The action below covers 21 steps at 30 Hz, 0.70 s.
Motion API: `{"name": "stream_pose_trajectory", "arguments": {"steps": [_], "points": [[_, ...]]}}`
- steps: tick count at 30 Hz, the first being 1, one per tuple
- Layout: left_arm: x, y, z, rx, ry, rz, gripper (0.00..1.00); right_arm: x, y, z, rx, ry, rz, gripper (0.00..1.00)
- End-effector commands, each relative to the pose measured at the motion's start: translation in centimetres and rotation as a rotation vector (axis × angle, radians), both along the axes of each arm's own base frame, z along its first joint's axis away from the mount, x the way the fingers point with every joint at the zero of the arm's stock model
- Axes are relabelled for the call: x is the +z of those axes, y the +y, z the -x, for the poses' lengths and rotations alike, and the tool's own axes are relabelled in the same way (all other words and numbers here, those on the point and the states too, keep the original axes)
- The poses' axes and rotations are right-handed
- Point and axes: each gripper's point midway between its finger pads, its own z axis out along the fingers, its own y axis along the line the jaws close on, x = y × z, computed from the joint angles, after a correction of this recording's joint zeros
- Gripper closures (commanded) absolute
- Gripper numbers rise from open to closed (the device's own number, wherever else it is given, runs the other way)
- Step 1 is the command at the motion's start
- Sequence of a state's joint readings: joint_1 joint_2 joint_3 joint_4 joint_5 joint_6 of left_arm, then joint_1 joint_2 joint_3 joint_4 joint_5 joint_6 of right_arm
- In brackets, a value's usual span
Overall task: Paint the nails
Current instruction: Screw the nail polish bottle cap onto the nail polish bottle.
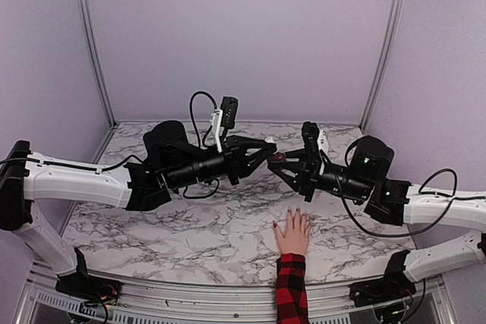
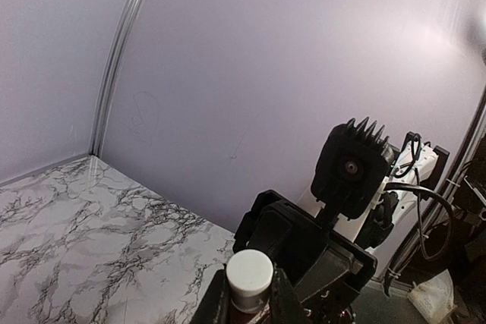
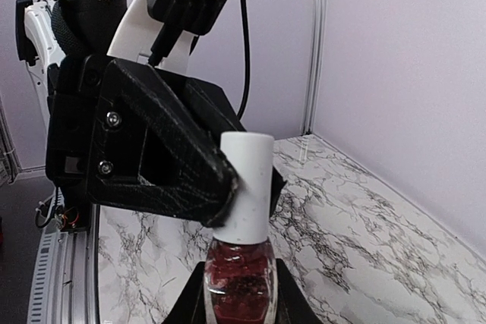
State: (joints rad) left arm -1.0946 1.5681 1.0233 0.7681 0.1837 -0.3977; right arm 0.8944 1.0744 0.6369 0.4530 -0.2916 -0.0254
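Observation:
A pale hand (image 1: pixel 292 231) in a red-and-black plaid sleeve lies flat on the marble table near the front edge; its small dark nails (image 1: pixel 295 211) tip the spread fingers. Above the table's middle my two grippers meet. My right gripper (image 3: pixel 238 294) is shut on the glass body of a dark red nail-polish bottle (image 3: pixel 238 282), also seen in the top view (image 1: pixel 278 158). My left gripper (image 2: pixel 249 294) is shut on the bottle's white cap (image 2: pixel 249 277), which shows in the right wrist view (image 3: pixel 246 187) too. Both are well above and behind the hand.
The marble table (image 1: pixel 190 225) is walled by lilac panels with metal corner posts (image 1: pixel 91 43). A metal rail runs along the front edge (image 1: pixel 190 297). Cables loop over both arms.

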Motion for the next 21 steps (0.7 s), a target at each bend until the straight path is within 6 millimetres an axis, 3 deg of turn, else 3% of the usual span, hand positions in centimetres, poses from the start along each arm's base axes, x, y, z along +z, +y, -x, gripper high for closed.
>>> {"name": "stream_pose_trajectory", "arguments": {"steps": [1, 12, 21], "points": [[-2.9, -0.7, 3.4, -0.181, -0.019, -0.087, 0.97, 6.3, -0.2, 2.5, 0.135, -0.128, -0.154, 1.00], [-5.6, -0.9, 6.4, -0.377, -0.080, -0.156, 0.94, 8.0, 0.2, 5.7, 0.337, -0.168, -0.184, 1.00], [-7.7, -0.6, 6.4, -0.409, -0.097, -0.217, 0.90, 8.5, 0.2, 6.7, 0.396, -0.192, -0.190, 1.00]]}}
